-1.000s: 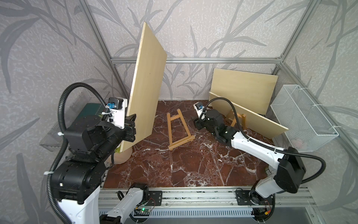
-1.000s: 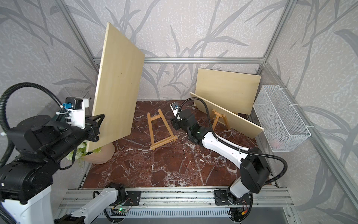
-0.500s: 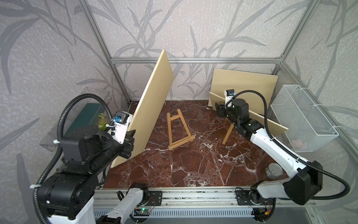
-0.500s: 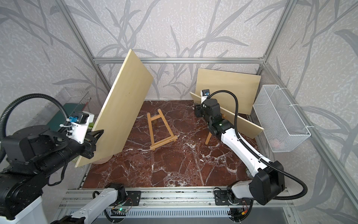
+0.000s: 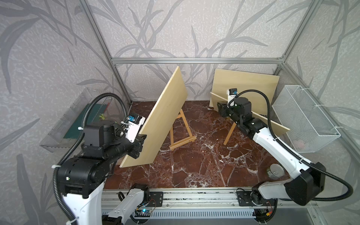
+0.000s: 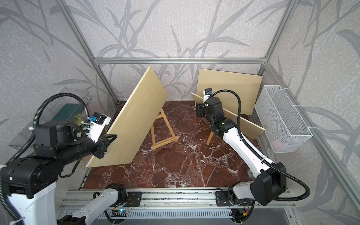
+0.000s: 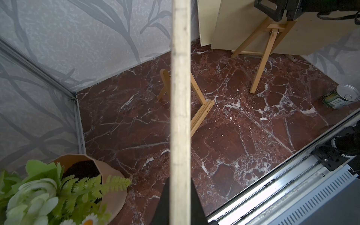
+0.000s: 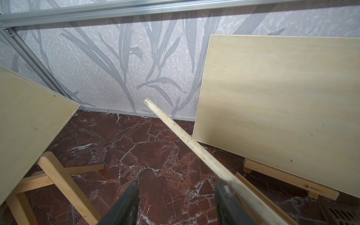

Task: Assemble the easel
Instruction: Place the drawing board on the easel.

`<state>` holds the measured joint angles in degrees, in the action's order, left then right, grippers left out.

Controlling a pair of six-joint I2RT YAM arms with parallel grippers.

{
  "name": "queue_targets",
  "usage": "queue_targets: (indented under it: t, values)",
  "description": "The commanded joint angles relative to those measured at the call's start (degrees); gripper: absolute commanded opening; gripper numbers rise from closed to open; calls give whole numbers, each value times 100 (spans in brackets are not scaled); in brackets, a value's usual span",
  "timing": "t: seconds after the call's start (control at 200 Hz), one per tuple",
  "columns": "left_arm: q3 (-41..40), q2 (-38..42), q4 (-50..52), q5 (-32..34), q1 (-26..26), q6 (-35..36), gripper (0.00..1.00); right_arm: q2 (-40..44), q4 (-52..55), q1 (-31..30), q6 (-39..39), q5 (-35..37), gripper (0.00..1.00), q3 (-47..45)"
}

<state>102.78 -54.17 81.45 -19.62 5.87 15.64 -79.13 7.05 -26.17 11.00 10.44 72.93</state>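
Left wrist view: outstretched left fingers (image 7: 162, 211) clamp tilted board (image 7: 180, 97); right fingers (image 8: 124, 206) gape empty.

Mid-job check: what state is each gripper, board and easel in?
left gripper: shut on held board
held board: tilted, covering small easel's top
small easel: on floor, partly hidden
right gripper: open, beside second board's edge
second board: slanted across another easel
back board: leaning at the back

wooden board (image 5: 161, 120) – three; easel (image 5: 182, 140) – two sure, maybe a third; tin can (image 5: 275, 171) – one; wire basket (image 5: 303, 120) – one; potted plant (image 7: 78, 185) – one; clear bin (image 5: 64, 124) – one
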Motion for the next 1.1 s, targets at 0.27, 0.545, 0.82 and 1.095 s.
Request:
queue_targets:
  t: [0.27,0.545,0.82,1.095]
  values:
    - [-197,-86,-1986,-785,117,669,0,270,265,42,128,4,61,7]
    - [-413,69,-2123,-868,143,660,0,258,253,42,273,-121,60,-42]
    - [-611,-245,-2043,-880,398,1180,0,240,251,42,388,-256,60,-54]
    - [-627,-368,-1847,-692,666,2509,0,234,217,44,642,-331,60,-230]
